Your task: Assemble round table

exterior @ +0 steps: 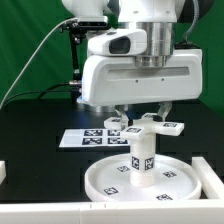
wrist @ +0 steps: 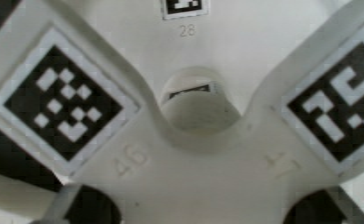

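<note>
You see the marker board [exterior: 85, 137] lying flat on the black table [exterior: 35, 125], lower than the claw [exterior: 140, 122] and off to the exterior view's left of it, its tags facing up. A green backdrop [exterior: 25, 40] stands well behind the claw and fills the far side. A white cable [exterior: 38, 62] slants down across that backdrop, well apart from the claw on the exterior view's left. A white rail [exterior: 40, 208] runs along the table's near edge, below and in front of the claw. A small white block [exterior: 3, 172] sits at the exterior view's far left edge.
</note>
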`<action>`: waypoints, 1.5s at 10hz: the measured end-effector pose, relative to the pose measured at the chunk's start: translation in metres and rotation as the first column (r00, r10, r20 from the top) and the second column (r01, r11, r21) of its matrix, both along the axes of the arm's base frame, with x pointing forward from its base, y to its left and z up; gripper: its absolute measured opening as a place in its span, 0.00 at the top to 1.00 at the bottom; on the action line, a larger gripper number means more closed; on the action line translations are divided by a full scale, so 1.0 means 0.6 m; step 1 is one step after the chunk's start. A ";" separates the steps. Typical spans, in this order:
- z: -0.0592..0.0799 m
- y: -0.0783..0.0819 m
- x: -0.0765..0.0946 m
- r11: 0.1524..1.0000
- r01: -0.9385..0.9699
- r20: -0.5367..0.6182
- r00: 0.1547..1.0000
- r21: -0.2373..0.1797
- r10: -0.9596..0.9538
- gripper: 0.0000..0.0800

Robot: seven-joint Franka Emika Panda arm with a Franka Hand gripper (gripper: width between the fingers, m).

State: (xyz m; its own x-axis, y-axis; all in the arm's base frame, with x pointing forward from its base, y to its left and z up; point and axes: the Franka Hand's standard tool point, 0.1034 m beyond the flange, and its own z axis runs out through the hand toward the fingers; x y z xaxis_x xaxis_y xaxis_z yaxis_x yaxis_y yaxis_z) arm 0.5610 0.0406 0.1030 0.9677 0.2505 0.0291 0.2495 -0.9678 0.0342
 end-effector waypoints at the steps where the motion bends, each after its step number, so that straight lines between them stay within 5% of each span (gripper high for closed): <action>1: -0.001 0.001 0.002 0.996 0.084 0.008 0.996 0.003 -0.084 0.45; 4: -0.002 0.001 0.004 0.898 0.439 0.023 0.898 0.024 -0.440 0.45; 6: -0.002 0.001 0.003 0.759 0.650 0.012 0.759 0.050 -0.651 0.45; 10: -0.002 0.000 0.003 0.585 0.808 -0.007 0.587 0.069 -0.809 0.45; 15: -0.003 0.000 0.002 -0.098 0.991 -0.094 -0.089 0.091 -0.992 0.45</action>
State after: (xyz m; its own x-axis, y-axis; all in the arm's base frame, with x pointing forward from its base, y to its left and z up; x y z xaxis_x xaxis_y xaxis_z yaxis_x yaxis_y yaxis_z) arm 0.5623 0.0405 0.1013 0.1588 -0.9865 -0.0394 -0.9848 -0.1554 -0.0781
